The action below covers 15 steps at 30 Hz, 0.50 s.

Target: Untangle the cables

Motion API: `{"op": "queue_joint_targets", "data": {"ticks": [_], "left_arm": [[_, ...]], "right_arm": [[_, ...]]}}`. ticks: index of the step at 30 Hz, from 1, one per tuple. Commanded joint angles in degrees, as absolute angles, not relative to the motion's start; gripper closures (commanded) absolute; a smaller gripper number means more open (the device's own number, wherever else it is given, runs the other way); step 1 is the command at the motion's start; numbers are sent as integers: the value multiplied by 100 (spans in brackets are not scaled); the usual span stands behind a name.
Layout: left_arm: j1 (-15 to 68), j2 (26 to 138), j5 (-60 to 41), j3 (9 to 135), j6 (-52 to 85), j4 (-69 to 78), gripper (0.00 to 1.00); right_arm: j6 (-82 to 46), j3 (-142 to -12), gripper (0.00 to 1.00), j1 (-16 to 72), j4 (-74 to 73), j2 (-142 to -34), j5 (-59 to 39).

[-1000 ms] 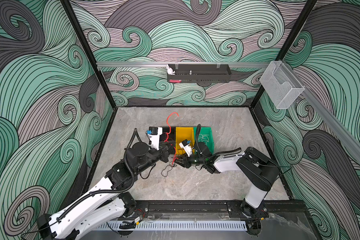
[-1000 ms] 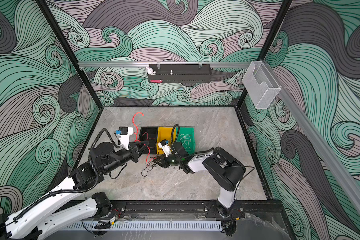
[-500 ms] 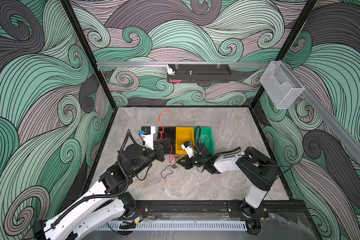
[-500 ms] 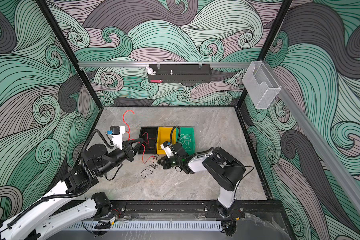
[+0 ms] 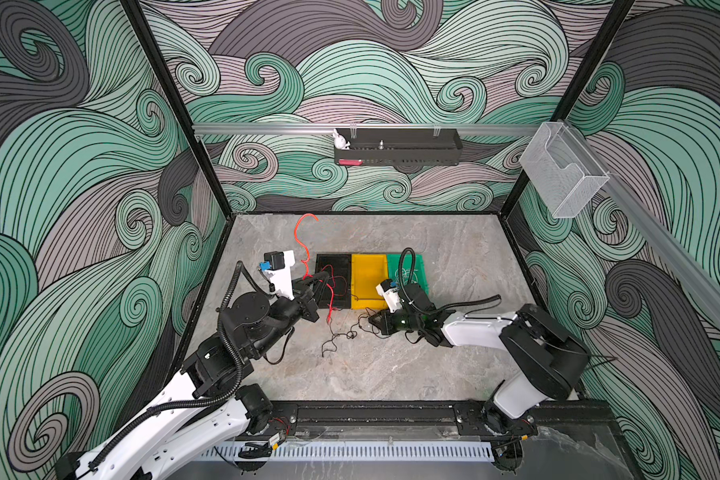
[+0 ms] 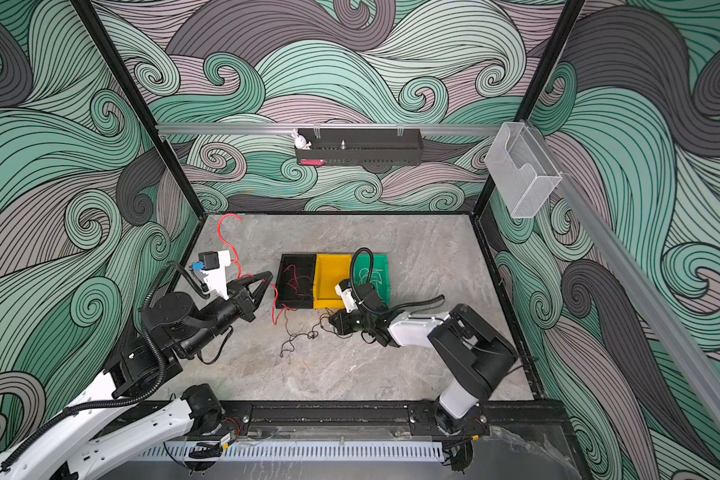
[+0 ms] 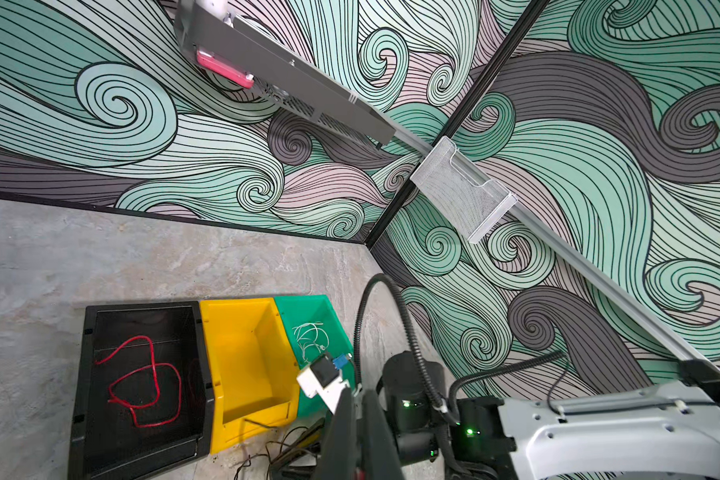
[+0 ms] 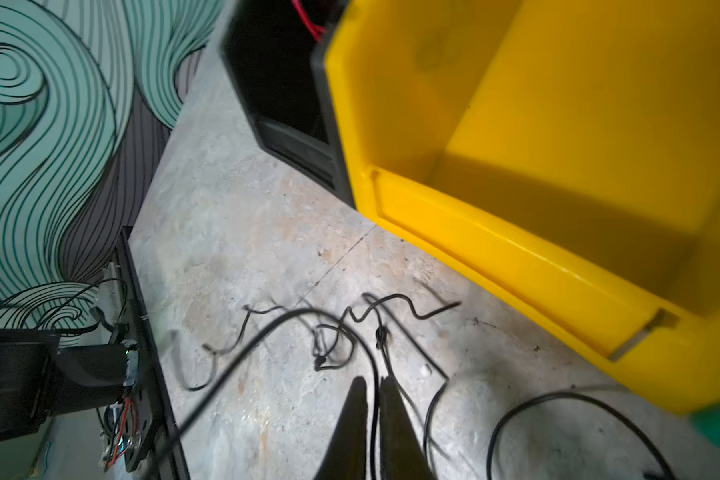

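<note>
Right claw (image 8: 373, 381) nearly closed — its grip on black cable (image 8: 381, 332) unclear.

On the grey marbled table (image 5: 391, 374) stand a black bin (image 5: 333, 257), yellow bin (image 5: 368, 278) and green bin (image 5: 419, 270) touching in a row, a thin black cable (image 8: 391, 296) sprawled beside them.

Left gripper (image 6: 268, 275), clamped on red cable (image 5: 295, 232), has drawn back and upward toward left wall over past second. Gap to right gripper (image 5: 371, 322) now wider. Left arm's elbow has swung left with it. Red cable's free upper hook, a second ago rising behind bins, now curls left of black bin (image 5: 333, 256), nearer back-left corner of table (image 5: 391, 374). Black cable (image 8: 393, 296), earlier bunched in small loop on table, now strung out in longer crooked line toward right gripper.
</note>
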<state>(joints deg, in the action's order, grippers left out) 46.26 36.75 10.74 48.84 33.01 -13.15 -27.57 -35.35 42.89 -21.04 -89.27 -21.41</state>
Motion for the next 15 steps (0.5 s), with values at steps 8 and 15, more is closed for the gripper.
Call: {"op": "queue_joint_targets", "data": {"ticks": [8, 15], "left_arm": [[4570, 3843, 1117, 5230, 3273, -1276, 100], [4566, 3951, 1072, 5175, 3418, -1091, 100]], "right_arm": [[-2284, -3439, 42, 4385, -1661, -7452, -2669], [-2335, -3334, 16, 4889, -2757, -7840, -2986]]}}
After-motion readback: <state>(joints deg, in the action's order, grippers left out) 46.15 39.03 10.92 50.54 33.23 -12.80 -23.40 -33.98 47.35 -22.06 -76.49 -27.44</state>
